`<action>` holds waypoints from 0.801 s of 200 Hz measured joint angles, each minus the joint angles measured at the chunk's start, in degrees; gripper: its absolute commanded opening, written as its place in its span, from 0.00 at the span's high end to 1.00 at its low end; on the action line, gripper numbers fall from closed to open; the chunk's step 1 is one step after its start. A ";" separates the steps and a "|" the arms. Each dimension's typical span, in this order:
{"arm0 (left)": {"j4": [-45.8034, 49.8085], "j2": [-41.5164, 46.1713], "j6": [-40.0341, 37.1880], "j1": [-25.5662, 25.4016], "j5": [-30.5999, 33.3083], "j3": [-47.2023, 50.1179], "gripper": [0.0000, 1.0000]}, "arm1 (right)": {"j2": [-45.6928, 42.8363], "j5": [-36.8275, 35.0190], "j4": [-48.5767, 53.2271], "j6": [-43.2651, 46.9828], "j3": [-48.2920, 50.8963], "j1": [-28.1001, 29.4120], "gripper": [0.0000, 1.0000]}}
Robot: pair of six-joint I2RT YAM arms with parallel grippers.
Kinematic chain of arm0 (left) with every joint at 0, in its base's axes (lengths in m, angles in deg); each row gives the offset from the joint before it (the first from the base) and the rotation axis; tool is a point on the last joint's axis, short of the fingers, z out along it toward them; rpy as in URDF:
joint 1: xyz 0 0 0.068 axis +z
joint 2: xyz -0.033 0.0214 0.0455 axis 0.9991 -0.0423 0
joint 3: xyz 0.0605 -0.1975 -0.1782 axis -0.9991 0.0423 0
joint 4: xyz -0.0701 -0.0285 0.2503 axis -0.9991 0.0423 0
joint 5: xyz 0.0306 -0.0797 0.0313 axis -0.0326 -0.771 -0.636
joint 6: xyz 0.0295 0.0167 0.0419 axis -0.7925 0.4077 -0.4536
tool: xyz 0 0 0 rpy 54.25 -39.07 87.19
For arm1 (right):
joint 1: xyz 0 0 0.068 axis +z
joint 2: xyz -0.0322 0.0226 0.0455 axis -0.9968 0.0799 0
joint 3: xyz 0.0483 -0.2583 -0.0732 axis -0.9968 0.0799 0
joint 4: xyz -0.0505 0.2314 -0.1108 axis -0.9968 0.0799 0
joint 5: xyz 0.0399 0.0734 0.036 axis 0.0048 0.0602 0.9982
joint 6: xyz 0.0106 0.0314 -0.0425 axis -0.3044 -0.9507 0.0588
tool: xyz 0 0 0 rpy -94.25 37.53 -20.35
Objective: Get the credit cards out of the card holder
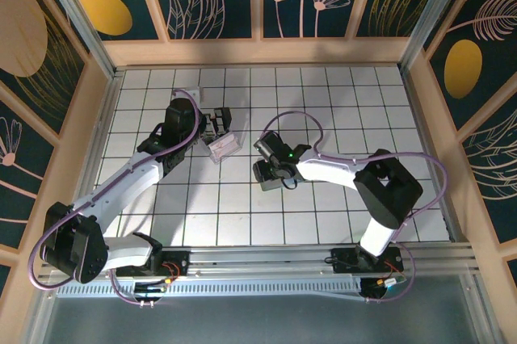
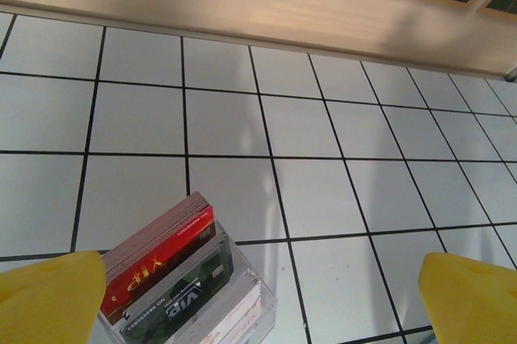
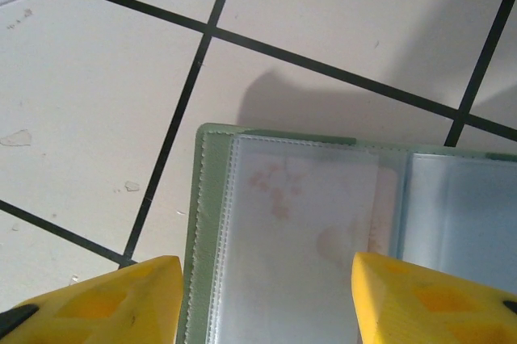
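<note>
The card holder (image 3: 212, 199) lies open on the tiled table, pale green with clear sleeves. A whitish credit card (image 3: 311, 215) with faint pinkish print sits inside the left sleeve. A second, bluish panel (image 3: 464, 215) lies to its right. My right gripper (image 3: 266, 287) hovers open just above the holder, one yellow finger (image 3: 105, 299) off its left edge and the other over the sleeve's right side. In the top view the right gripper (image 1: 271, 168) covers the holder. My left gripper (image 1: 218, 122) is open and holds nothing, its yellow fingers (image 2: 48, 299) flanking a clear box.
A clear box (image 2: 194, 291) with red, black and white cards stands on the table under the left gripper, and it appears in the top view as the box (image 1: 224, 148) left of the right gripper. A wooden wall (image 2: 258, 13) bounds the far edge.
</note>
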 measured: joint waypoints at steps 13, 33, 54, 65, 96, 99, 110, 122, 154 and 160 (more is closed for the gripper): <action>0.00 0.00 0.09 0.00 0.15 0.09 0.01 | 0.00 0.00 0.59 -0.02 0.00 0.09 0.42; 0.00 0.00 0.11 0.00 0.52 0.17 0.01 | 0.00 -0.04 1.07 -0.04 0.00 0.35 0.42; 0.00 0.00 0.13 0.00 0.72 0.17 0.01 | 0.02 -0.04 1.18 -0.09 0.07 0.96 0.42; 0.00 0.00 0.20 0.00 0.72 0.17 0.01 | 0.13 -0.09 1.18 -0.22 0.07 1.11 0.41; 0.02 0.00 0.31 0.00 0.72 0.17 0.01 | 1.16 -0.24 1.18 -0.48 0.28 1.20 0.42; 0.02 0.00 0.31 0.00 0.72 0.17 0.01 | 1.31 -0.35 1.20 -0.52 0.33 1.20 0.42; 0.00 0.00 0.31 0.00 0.72 0.17 0.01 | 1.88 -0.61 1.22 -0.72 0.44 1.20 0.43; 0.02 0.00 0.28 0.00 0.72 0.17 0.01 | 2.40 -1.09 1.25 -1.16 0.59 1.20 0.43; 0.02 0.00 0.31 0.00 0.74 0.17 0.01 | 2.67 -1.99 1.22 -1.81 0.70 1.20 0.49; 0.02 0.00 0.28 0.00 0.74 0.17 0.01 | 2.71 -2.10 1.20 -1.92 0.70 1.20 0.50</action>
